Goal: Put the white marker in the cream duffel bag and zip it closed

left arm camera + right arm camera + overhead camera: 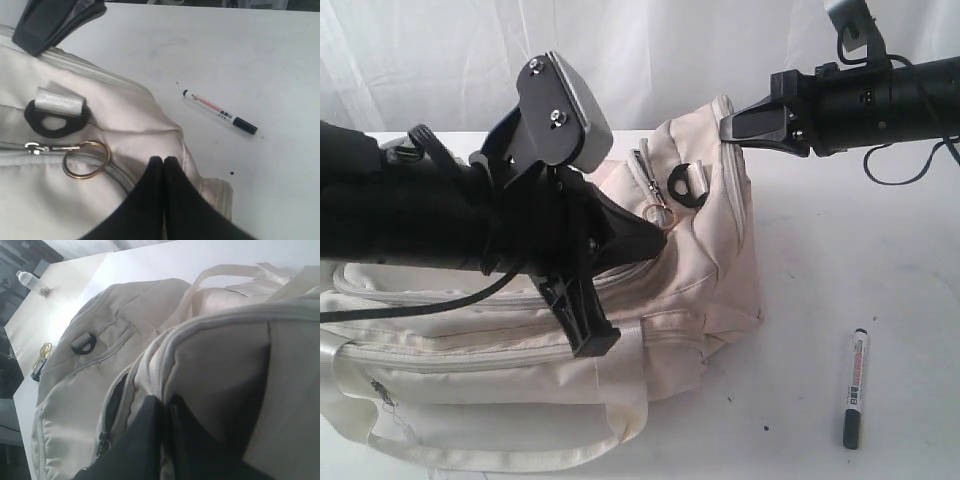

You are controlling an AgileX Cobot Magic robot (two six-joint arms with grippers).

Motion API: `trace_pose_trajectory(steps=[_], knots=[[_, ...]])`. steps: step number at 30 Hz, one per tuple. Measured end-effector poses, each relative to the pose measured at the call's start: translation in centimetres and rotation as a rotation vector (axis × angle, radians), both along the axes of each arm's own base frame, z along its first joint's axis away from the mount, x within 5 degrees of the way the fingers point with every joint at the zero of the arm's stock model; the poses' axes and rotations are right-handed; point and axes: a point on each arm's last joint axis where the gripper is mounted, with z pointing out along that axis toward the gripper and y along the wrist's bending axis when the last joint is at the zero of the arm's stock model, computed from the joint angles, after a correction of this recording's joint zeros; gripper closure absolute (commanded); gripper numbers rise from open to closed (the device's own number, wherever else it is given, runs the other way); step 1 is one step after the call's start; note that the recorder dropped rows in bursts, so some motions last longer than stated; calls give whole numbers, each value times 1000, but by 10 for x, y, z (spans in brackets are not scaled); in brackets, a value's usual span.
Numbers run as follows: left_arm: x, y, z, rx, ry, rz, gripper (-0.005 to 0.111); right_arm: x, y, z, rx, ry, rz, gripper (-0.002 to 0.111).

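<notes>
While both arms are working at the bag: the white marker (856,388) is lying out on the table (880,250), not in the bag.
White marker: it is lying flat on the bare white top, to the right of the bag in the exterior view and well apart from both arms, its long black cap pointing toward the camera. The left wrist view is showing it (220,111) with the red-and-dark print on the barrel facing up.
Cream duffel bag: the cream duffel bag (710,290) is sitting on its base across the left half of the table, its webbing handle (520,455) trailing over the near side. One stretch of zip (116,400) is gaping open onto dark lining in the right wrist view.
Left end effector: the left end effector (658,236) is hanging over the bag's end panel with its jaws nearly closed, apparently pinching a fold of the bag's fabric. Its tips (163,161) are sitting near a gold ring (86,159) on a zip pull, without touching it.
Right end effector: the right end effector (725,128) is reaching in from the right to the bag's far top corner, which is standing raised. Its jaws (164,401) are standing narrow and appear to be pinching a fold of the bag's fabric beside the zip.
Strap ring: a black strap ring (688,186) is hanging on the end panel between the two end effectors.
</notes>
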Motion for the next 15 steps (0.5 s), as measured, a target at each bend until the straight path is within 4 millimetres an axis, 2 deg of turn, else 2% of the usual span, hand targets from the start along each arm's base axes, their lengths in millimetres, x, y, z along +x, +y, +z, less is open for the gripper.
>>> trace_pose_trajectory(steps=[2, 7, 12, 15], knots=[[-2, -1, -2, 16, -1, -33, 96, 0, 0, 0, -1, 0, -2, 108], [-3, 1, -4, 80, -53, -64, 60, 0, 0, 0, -2, -1, -3, 108], [5, 2, 3, 120, -151, -44, 57, 0, 0, 0, -3, -4, -2, 108], [10, -5, 8, 158, -237, -58, 57, 0, 0, 0, -5, -6, -3, 108]])
